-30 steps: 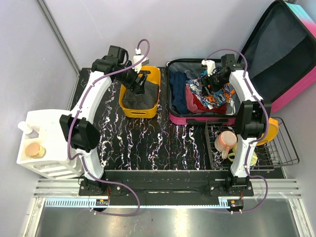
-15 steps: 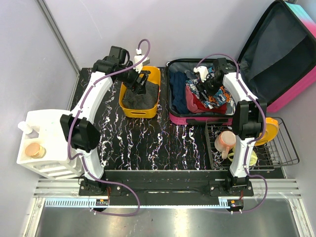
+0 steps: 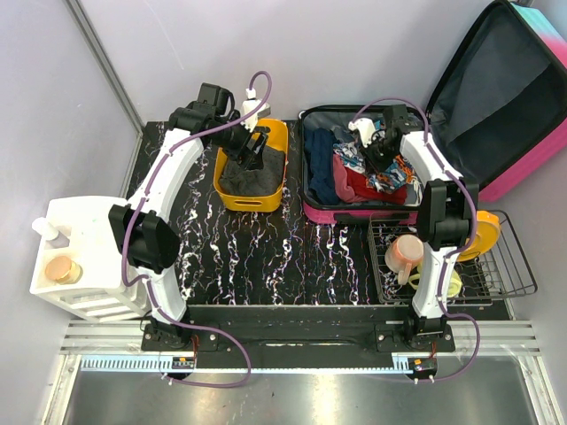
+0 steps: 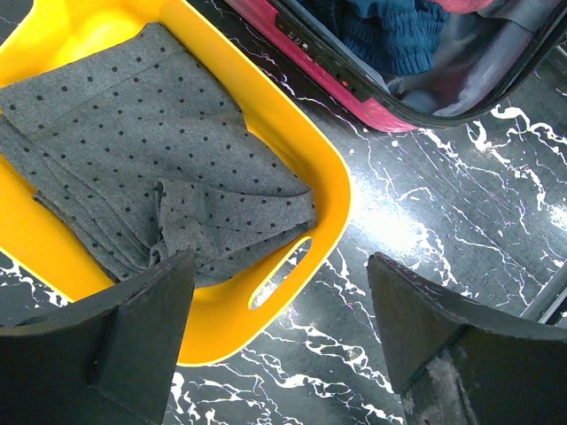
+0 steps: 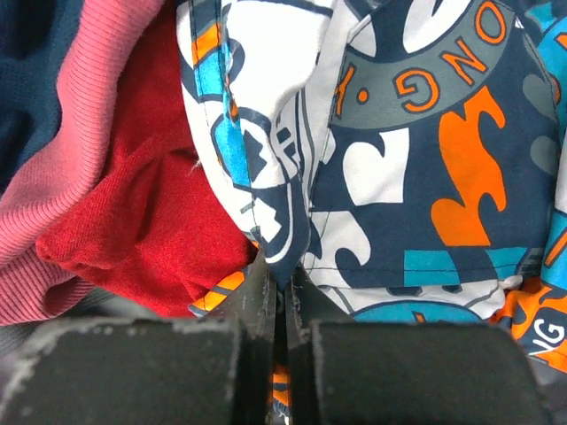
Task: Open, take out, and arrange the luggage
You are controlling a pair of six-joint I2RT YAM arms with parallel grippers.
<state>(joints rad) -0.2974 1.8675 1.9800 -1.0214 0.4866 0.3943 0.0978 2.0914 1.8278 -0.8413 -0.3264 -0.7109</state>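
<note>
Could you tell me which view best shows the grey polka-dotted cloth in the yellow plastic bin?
Left wrist view: the grey polka-dotted cloth lies in the yellow plastic bin, dots and folds clear. Top external shows it small, dark, partly under the left gripper. Right wrist does not show it.

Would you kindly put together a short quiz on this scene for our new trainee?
1. True or false: the suitcase has its lid shut.
2. What lies in the yellow bin? A) a mug B) a grey dotted cloth C) a bottle
3. Fill in: the right arm's jaws are shut on the printed garment, while the left arm's jaws stand ____.
Key: 1 false; 2 B; 3 open.
</note>
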